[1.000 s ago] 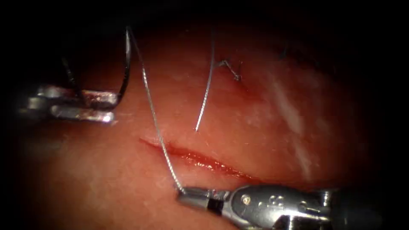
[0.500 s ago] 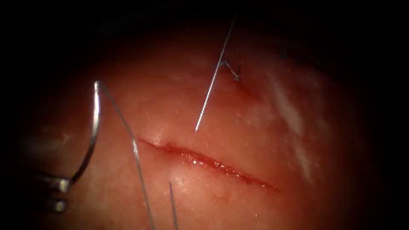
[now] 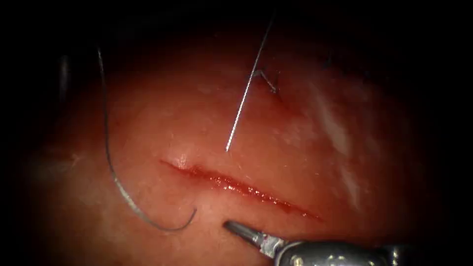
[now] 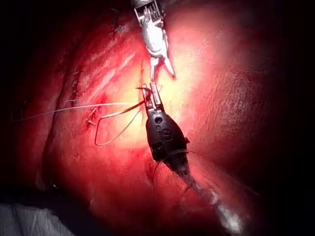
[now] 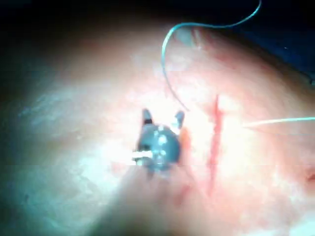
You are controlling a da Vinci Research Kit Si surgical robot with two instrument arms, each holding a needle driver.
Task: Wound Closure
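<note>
The cut (image 3: 236, 187) runs slantwise across the tissue (image 3: 305, 148), wet with red fluid. My right tool (image 3: 234, 227) comes in just in front of the cut; its jaws stand open and empty (image 5: 163, 116). A slack thread (image 3: 111, 167) curves down the left side, and its near end goes into the tissue just in front of the cut. In the left wrist view my left tool (image 4: 150, 93) is shut, with thread running from its jaws. A short thin bar across those jaws looks like the needle, which is not in the tissue.
A second, straight thread (image 3: 241, 103) slants from the far side toward the cut and passes an earlier stitch with its knot (image 3: 268, 83). The right tool (image 4: 165, 69) hangs open close beyond the left tool's tip. Darkness rings the lit tissue.
The right tool let go of the thread, left the picture, then came back open. The left tool carried the needle down-left, then out of the light. The thread went slack.
</note>
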